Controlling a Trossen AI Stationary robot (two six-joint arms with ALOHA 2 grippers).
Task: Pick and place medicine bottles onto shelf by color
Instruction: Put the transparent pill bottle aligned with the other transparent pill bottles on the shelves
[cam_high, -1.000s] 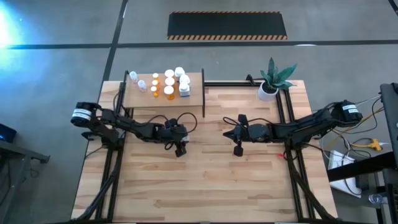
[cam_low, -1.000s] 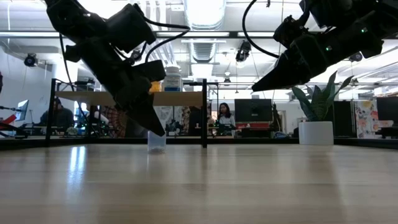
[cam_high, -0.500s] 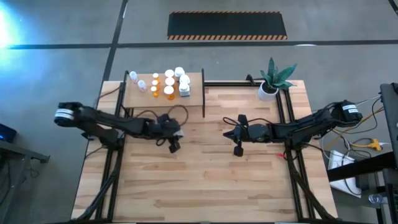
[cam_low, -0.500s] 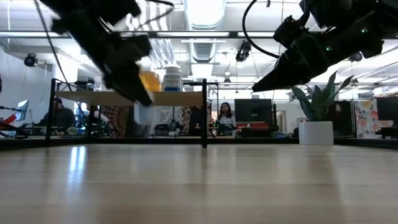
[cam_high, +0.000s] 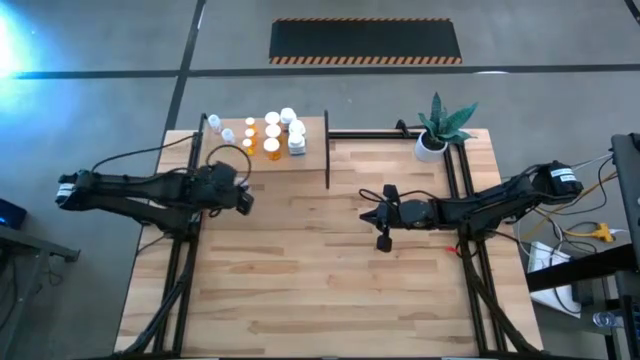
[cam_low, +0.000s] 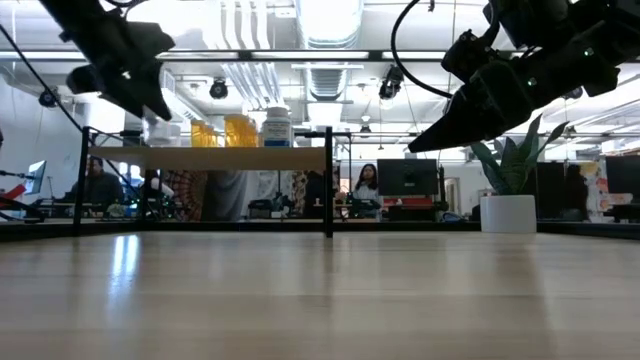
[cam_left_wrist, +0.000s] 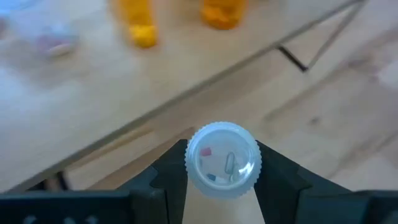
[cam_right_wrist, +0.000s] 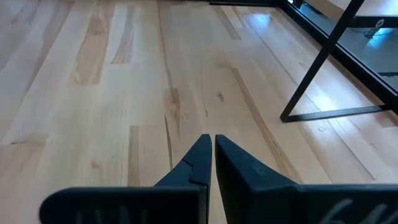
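Swung away from mid-surface toward the shelf's near-left side since a second ago: left tool (cam_high: 243, 200), lifted clear of the planks in the low view and carrying a clear-bluish bottle (cam_left_wrist: 223, 160). Clamped partway shut on that bottle, one dark finger on each side of its round ribbed white cap, seen end-on from the left wrist. Held tilted and pinched across the body, most likely so the bottle can be set down standing among its own colour. Unmoved over the same span: right tool (cam_high: 383, 243), parked low over the right half of the surface (cam_high: 330, 290), fingers pressed together on nothing, tips meeting in a thin seam in its wrist view.

Sorted already on the shelf (cam_high: 314, 158) by colour: clear-bluish bottles (cam_high: 214, 123) at the far-left end, orange bottles (cam_high: 271, 147) in the middle, white bottles (cam_high: 296, 129) toward the dark upright divider. Probably grouped this way to leave the left end free for the one in hand.

Pale smooth board for the shelf, raised on thin black metal posts; broader, knotted, jointed planks for the surface beneath. Small translucent plastic cylinders with white caps for the bottles; matte black, wedge-shaped fingers on both tools. Off in the far-right corner, a white pot with a green plant (cam_high: 431, 146), no part of the sorting.
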